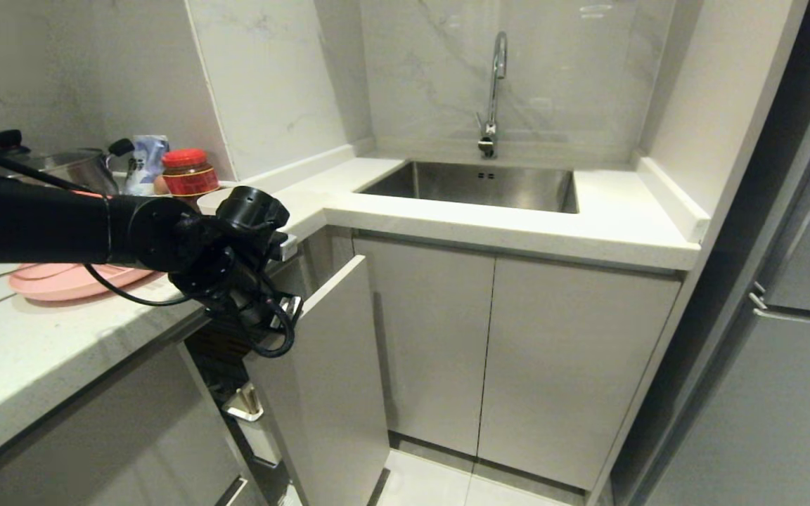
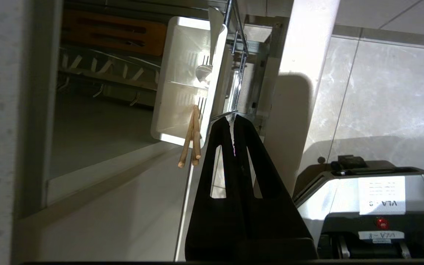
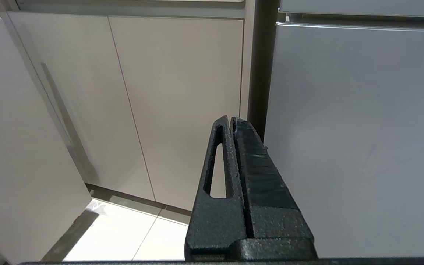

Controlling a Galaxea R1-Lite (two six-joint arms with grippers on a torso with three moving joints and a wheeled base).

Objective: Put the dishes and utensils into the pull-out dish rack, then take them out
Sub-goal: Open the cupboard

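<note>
Kitchen corner, white stone bench — rack drawer pulled out beneath it.

Head view: the left hand, hidden behind its own wrist, reaches down at the top of the pull-out dish rack's white front panel; the pink plate lies flat on the bench, half hidden by the arm. The left wrist view looks further inside — chopsticks and fork stand in the white caddy, chopstick ends poking past its rim, beside the left hand, fingers pressed together on nothing. Bowl not made out. The right hand, also closed and empty, hangs before the cupboard doors.
</note>
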